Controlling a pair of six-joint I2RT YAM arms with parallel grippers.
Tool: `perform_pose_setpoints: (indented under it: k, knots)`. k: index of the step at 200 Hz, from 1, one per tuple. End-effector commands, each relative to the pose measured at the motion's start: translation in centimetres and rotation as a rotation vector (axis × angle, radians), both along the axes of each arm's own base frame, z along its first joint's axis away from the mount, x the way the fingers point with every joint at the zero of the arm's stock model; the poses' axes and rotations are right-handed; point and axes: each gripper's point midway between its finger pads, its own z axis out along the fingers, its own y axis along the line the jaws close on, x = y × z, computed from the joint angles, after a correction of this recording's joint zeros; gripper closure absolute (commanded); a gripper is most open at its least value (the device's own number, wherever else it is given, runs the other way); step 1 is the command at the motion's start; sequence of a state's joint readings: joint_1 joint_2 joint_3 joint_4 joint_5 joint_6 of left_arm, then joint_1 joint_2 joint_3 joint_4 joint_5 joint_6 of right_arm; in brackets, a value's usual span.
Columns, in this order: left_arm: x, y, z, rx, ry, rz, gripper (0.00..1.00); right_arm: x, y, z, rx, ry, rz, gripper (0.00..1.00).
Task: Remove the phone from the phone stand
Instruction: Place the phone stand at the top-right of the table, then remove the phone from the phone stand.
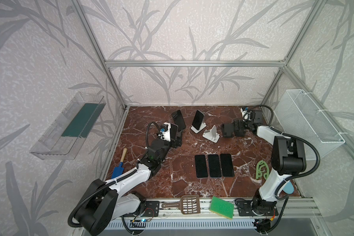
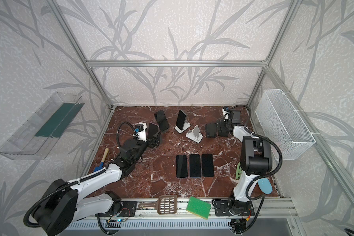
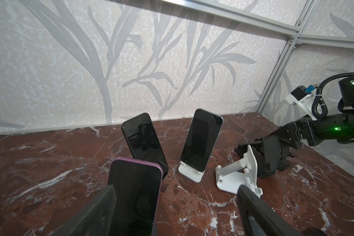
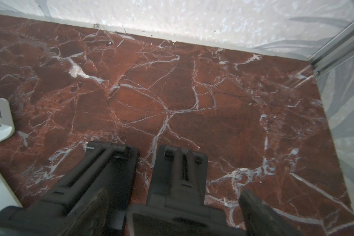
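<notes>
A purple-edged phone (image 3: 135, 194) stands upright between the wide-apart fingers of my open left gripper (image 3: 176, 190), close to one finger; its phone stand is hidden. In both top views this left gripper (image 1: 177, 141) sits at the back left of the table. Behind it a black phone (image 3: 143, 143) leans, and another phone (image 1: 198, 120) rests in a white stand (image 1: 198, 129). An empty white stand (image 1: 212, 134) is next to it. My right gripper (image 4: 172, 196) is open around a black stand (image 4: 180, 173), with a second black stand (image 4: 102, 167) beside it.
Three phones (image 1: 214, 165) lie flat side by side mid-table. A blue trowel (image 1: 121, 163) lies at the left, a green hook shape (image 1: 262, 171) at the right. A brown scoop (image 1: 189, 204) and green sponge (image 1: 221, 207) sit on the front rail. A wire basket (image 1: 309, 122) hangs on the right wall.
</notes>
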State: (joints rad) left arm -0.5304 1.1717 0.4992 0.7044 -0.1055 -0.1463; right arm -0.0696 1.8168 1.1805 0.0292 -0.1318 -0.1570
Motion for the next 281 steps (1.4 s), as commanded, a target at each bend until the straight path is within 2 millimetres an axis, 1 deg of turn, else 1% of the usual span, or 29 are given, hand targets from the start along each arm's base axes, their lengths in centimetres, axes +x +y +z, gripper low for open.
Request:
perform_pose_setpoints:
  k: [1, 6, 8, 10, 25, 42, 59, 70, 79, 96, 109, 127, 129, 133, 136, 140, 161, 175, 192, 210, 238, 263, 281]
  knots:
    - [0.5, 0.3, 4.1, 0.021, -0.076, 0.017, 0.05, 0.0, -0.3, 5.5, 0.009, -0.093, -0.037, 0.01]
    - [0.7, 0.3, 4.5, 0.028, -0.078, 0.017, 0.05, -0.2, -0.2, 5.7, 0.017, -0.096, -0.031, 0.01]
    - [0.8, 0.3, 4.8, 0.027, -0.08, 0.016, 0.04, -0.3, 0.0, 6.8, 0.02, -0.117, -0.029, 0.01]
    - [0.9, 0.3, 4.9, 0.028, -0.079, 0.015, 0.04, -0.4, 0.1, 7.3, 0.024, -0.127, -0.025, 0.01]
    - [1.8, 0.2, 6.6, 0.001, -0.074, -0.009, 0.03, -1.2, 0.7, 9.6, 0.037, -0.155, -0.019, 0.01]
    - [2.5, -0.7, 8.8, -0.025, -0.078, -0.063, 0.03, -2.2, 1.2, 12.4, 0.016, -0.193, -0.024, 0.01]
    - [3.7, -1.9, 10.1, -0.013, -0.053, -0.113, 0.03, -3.4, 1.7, 15.6, 0.032, -0.25, -0.05, 0.01]
    - [4.6, -2.5, 10.7, 0.004, -0.032, -0.136, 0.03, -4.3, 2.4, 17.6, 0.07, -0.3, -0.043, 0.01]
    - [5.3, -3.2, 10.7, 0.021, -0.016, -0.169, 0.03, -5.3, 3.5, 18.9, 0.099, -0.344, -0.01, 0.01]
    - [6.9, -4.3, 10.6, 0.051, 0.034, -0.208, 0.03, -7.5, 6.2, 20.3, 0.115, -0.425, 0.071, 0.01]
    - [8.0, -5.3, 10.4, 0.067, 0.068, -0.265, 0.03, -9.2, 8.2, 20.2, 0.126, -0.469, 0.122, 0.01]
    - [9.3, -6.9, 10.0, 0.084, 0.105, -0.35, 0.03, -11.4, 11.2, 19.3, 0.145, -0.518, 0.21, 0.01]
    - [9.4, -7.2, 9.8, 0.088, 0.113, -0.361, 0.02, -11.6, 11.4, 18.9, 0.145, -0.519, 0.217, 0.01]
    - [9.6, -7.5, 9.9, 0.094, 0.116, -0.375, 0.02, -12.0, 12.0, 18.5, 0.146, -0.528, 0.232, 0.01]
    - [9.9, -7.7, 9.5, 0.101, 0.129, -0.385, 0.02, -12.3, 12.3, 18.2, 0.145, -0.534, 0.24, 0.01]
    - [10.1, -8.1, 9.7, 0.106, 0.131, -0.401, 0.02, -12.6, 12.6, 17.8, 0.144, -0.54, 0.244, 0.01]
    - [11.5, -9.6, 8.1, 0.146, 0.194, -0.465, 0.01, -14.0, 14.3, 15.4, 0.171, -0.535, 0.284, 0.01]
    - [12.6, -10.3, 7.0, 0.163, 0.238, -0.479, 0.0, -14.5, 15.5, 13.8, 0.178, -0.5, 0.329, 0.01]
    - [13.9, -11.0, 5.4, 0.18, 0.284, -0.493, 0.01, -14.9, 16.2, 11.6, 0.156, -0.448, 0.346, 0.01]
    - [15.2, -11.6, 3.6, 0.194, 0.322, -0.499, 0.01, -15.8, 17.1, 9.9, 0.166, -0.432, 0.375, 0.01]
    - [16.5, -12.5, 2.1, 0.21, 0.343, -0.515, 0.01, -17.5, 18.1, 7.8, 0.166, -0.429, 0.414, 0.01]
    - [17.1, -13.3, 0.5, 0.237, 0.349, -0.515, 0.01, -19.0, 18.7, 6.7, 0.157, -0.466, 0.437, 0.01]
    - [17.6, -13.5, -0.3, 0.24, 0.352, -0.515, 0.01, -19.9, 18.9, 6.8, 0.184, -0.52, 0.446, 0.01]
